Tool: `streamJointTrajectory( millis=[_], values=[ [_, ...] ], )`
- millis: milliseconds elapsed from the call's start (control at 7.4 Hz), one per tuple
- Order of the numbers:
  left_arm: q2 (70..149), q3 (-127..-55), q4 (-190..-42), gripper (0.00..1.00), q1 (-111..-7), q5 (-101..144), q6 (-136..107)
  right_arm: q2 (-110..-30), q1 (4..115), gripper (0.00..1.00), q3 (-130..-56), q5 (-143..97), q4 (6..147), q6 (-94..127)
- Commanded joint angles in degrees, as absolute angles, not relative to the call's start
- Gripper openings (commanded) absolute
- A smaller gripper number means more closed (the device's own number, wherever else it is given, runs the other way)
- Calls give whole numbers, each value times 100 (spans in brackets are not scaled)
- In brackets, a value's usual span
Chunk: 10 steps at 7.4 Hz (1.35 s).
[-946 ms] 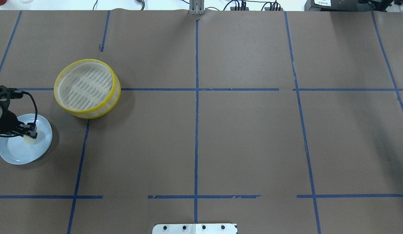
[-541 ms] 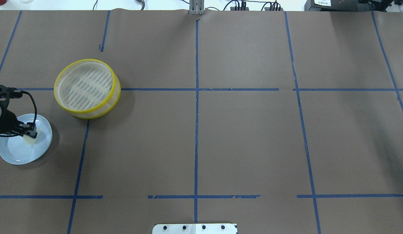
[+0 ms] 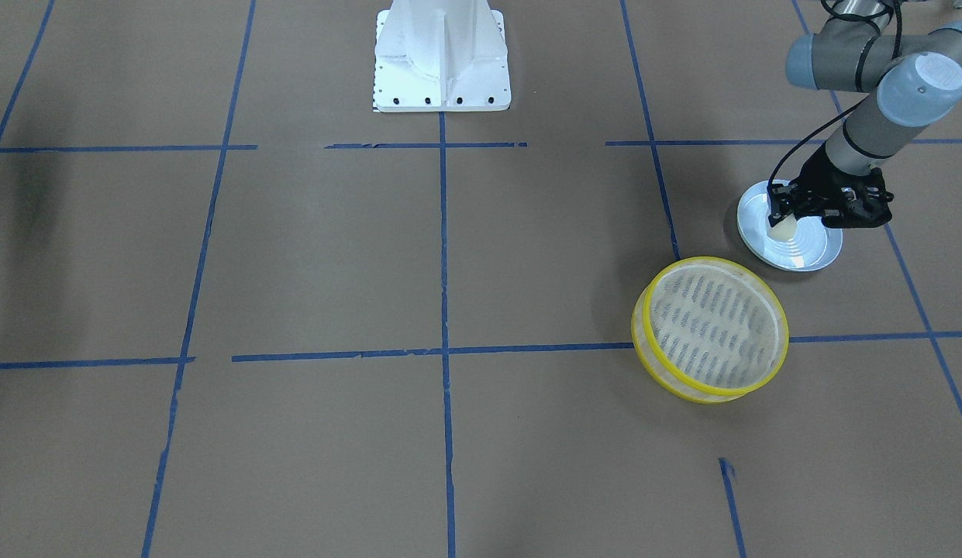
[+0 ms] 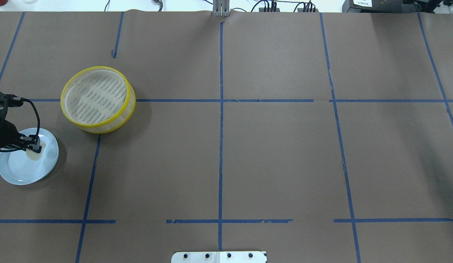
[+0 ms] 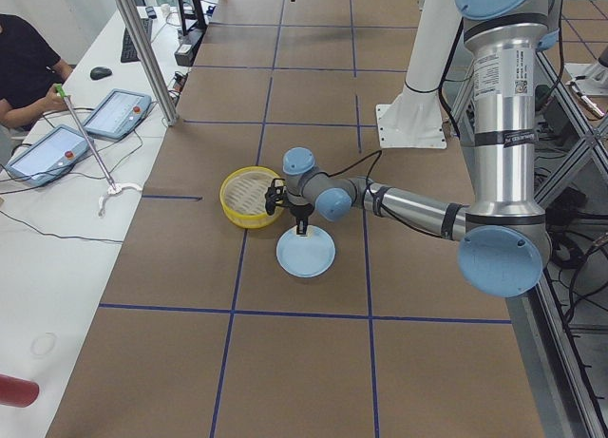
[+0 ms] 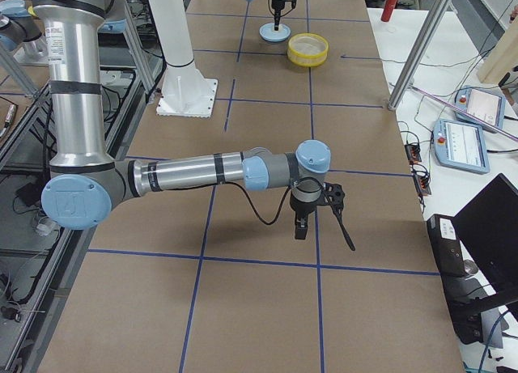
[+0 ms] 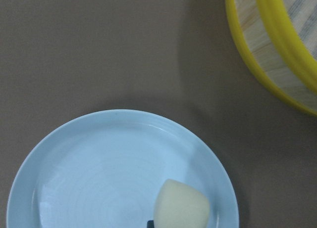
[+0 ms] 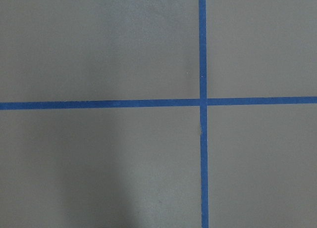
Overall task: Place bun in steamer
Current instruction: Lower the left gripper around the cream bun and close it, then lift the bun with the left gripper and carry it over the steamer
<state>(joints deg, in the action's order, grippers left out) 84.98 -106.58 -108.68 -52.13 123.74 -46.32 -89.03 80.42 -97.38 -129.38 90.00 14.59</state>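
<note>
While pinching the small cream-white cylindrical bun [image 7: 182,205] from above, points the left hand [image 3: 781,217] straight down over the pale blue ridged plate [image 7: 99,178], likely to lift without tipping. Not yet in the round yellow-rimmed steamer basket [image 4: 102,128], standing just beside on the brown counter [image 4: 284,153], probably for a short carry. Cannot tell spread or pressed together for the right hand [image 6: 301,227].

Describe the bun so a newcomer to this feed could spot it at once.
Find the yellow-rimmed steamer on the robot's left side; the pale blue plate lies beside it, nearer the robot. The bun is over that plate, at the tip of the left gripper: small, cream-white and rounded, unlike the flat plate and slotted basket.
</note>
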Motion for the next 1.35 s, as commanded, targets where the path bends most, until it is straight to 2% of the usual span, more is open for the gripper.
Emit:
streamJointTrajectory(
  millis=[0,270,541,676,946,1216],
  values=[
    [8691,-11187,-9490,31,-5919,12366,-3775,-8903,8042,100,-9738,-12937,9000,1459],
    [9829,-11215,-7972,31,-6467,12366,-3420,-8903,8042,100,-9738,-12937,9000,1459],
    [11104,-11127,-6483,31,-6495,12340,-3296,-8903,8042,100,-9738,-12937,9000,1459],
    [11222,-11118,-6486,31,-6478,12409,-3305,-8903,8042,100,-9738,-12937,9000,1459],
    [11652,-10612,-6609,32,-6242,12890,-3410,-8903,8042,100,-9738,-12937,9000,1459],
    [11672,-10128,-7465,31,-5785,12754,-4154,-8903,8042,100,-9738,-12937,9000,1459]
  ],
)
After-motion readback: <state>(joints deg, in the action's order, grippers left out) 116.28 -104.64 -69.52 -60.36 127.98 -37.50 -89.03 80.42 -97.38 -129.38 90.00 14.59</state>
